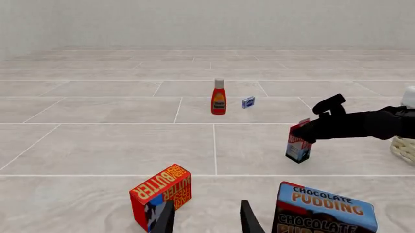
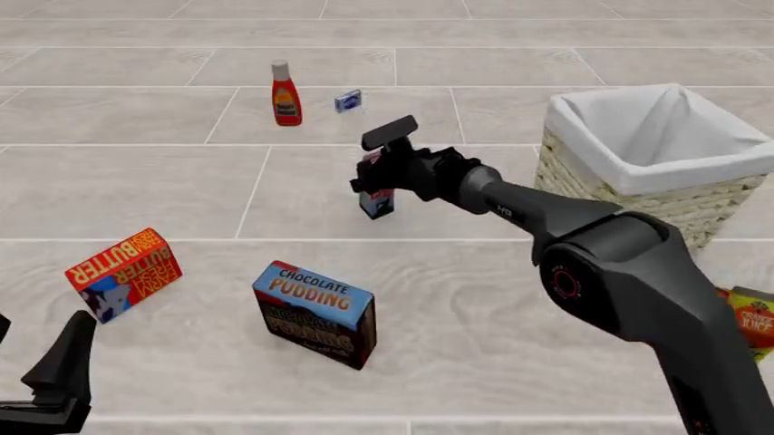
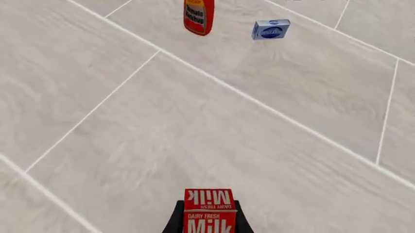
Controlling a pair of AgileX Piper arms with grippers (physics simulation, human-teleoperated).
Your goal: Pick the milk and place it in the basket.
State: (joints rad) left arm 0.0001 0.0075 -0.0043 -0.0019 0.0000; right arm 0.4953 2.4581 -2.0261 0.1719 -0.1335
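Pale tiled counter (image 2: 145,181): the right hand (image 2: 377,181) grips the upright milk (image 2: 377,201) at mid-counter, left of the basket (image 2: 629,181) and well apart from it. Near the butter box (image 2: 121,272), the left hand (image 1: 204,218) hangs open, holding nothing.

A pale, wood-grained tiled tabletop (image 2: 362,362) is seen across the whole front view, divided by thin white grout lines into large rectangles. In the left wrist view, a plain off-white wall (image 1: 207,22) is shown along the top of the frame. Even, soft lighting is cast, and only faint shadows are produced.
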